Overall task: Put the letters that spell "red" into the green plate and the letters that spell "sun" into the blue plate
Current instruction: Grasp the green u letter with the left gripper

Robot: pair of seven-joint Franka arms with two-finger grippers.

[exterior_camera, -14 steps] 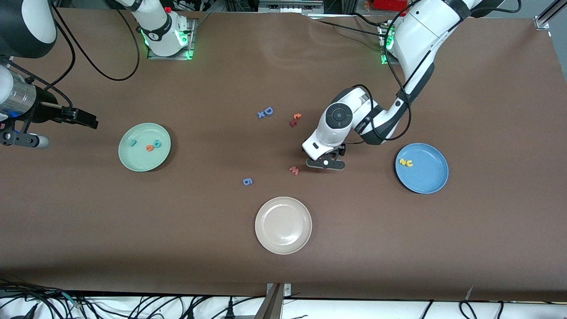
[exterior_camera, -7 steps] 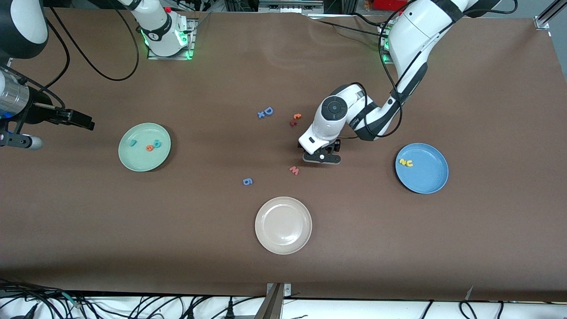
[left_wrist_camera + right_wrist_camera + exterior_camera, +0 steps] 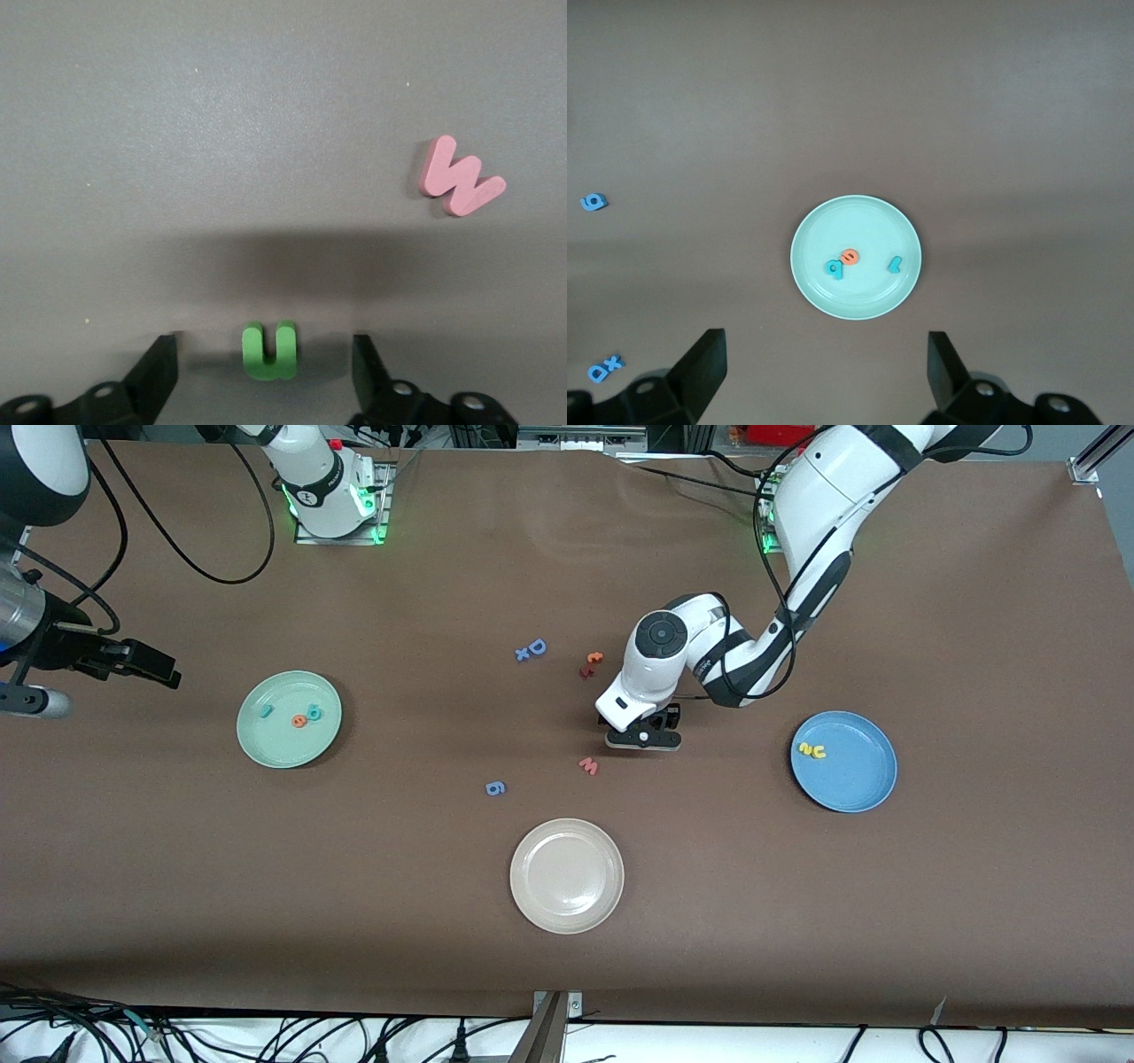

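Left gripper (image 3: 267, 372) sits low at the table, jaws apart on either side of the green "n" (image 3: 268, 351), not touching it. Yellow "s" and "u" (image 3: 811, 750) lie in the blue plate (image 3: 864, 793). The green plate (image 3: 266, 751) holds "r", "e", "d" (image 3: 300, 716). Right gripper (image 3: 824, 376) waits raised and open, holding nothing

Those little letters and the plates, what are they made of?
The green letter and pink w look like matte foam: thick, soft-edged, no shine. The green plate, blue plate and beige plate look like smooth plastic or melamine, judging by faint sheen on their rims; ceramic is possible.
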